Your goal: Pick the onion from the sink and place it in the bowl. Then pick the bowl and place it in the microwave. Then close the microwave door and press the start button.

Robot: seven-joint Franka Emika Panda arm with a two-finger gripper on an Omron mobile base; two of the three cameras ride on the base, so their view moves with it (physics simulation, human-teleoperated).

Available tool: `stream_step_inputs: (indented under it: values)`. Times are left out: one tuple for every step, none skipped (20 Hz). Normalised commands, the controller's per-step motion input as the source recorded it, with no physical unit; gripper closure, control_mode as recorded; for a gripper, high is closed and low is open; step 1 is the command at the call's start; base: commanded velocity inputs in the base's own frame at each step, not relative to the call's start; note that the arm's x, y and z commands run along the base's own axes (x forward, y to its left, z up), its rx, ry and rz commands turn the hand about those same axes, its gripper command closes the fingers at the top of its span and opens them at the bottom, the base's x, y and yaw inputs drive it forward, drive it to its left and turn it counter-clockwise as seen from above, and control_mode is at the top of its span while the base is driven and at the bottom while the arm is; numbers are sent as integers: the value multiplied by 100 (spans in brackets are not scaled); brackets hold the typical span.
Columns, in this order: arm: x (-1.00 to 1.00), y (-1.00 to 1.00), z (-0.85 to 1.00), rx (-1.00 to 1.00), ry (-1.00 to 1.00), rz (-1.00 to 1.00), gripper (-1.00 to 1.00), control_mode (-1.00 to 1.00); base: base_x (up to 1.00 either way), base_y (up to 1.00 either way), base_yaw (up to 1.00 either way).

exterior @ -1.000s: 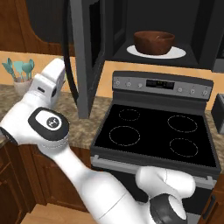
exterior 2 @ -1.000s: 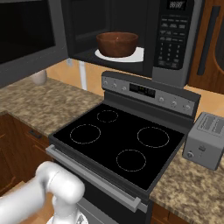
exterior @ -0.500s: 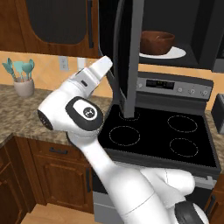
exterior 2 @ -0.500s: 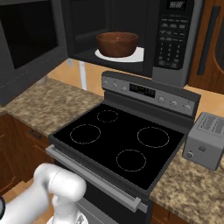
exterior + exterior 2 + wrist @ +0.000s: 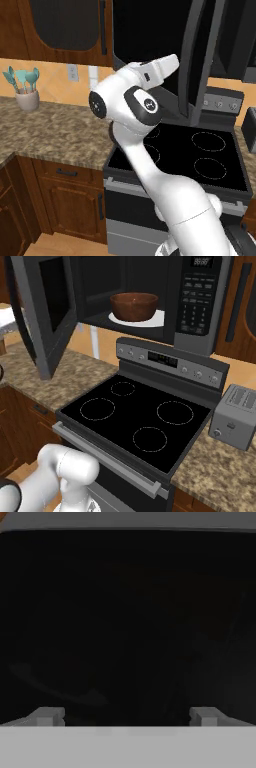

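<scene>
The door has swung partway toward the microwave as the arm pushes behind it, so closing is underway and the start button comes next. The bowl sits on the plate inside; the onion is probably in it, hidden by the rim. The tool is spread wide, empty, facing dark glass.
</scene>
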Motion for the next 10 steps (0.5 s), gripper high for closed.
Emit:
stream_step_inputs:
  values:
    - [19,-100,24,27,0,0,-100,-100,0,0,0]
    - [30,-99,14,25,0,0,-100,-100,0,0,0]
    - [34,-96,9,24,0,0,-100,-100,0,0,0]
    - [36,-96,4,23,0,0,-100,-100,0,0,0]
    - [37,-92,1,22,0,0,-100,-100,0,0,0]
    - [35,-91,0,22,0,0,-100,-100,0,0,0]
    - [39,-87,0,21,0,1,-100,-100,0,0,0]
    - [42,-83,0,20,0,3,-100,-100,0,0,0]
    - [54,-81,0,19,0,4,-100,-100,0,0,0]
    - [47,-85,0,16,-1,6,-100,-100,0,0,0]
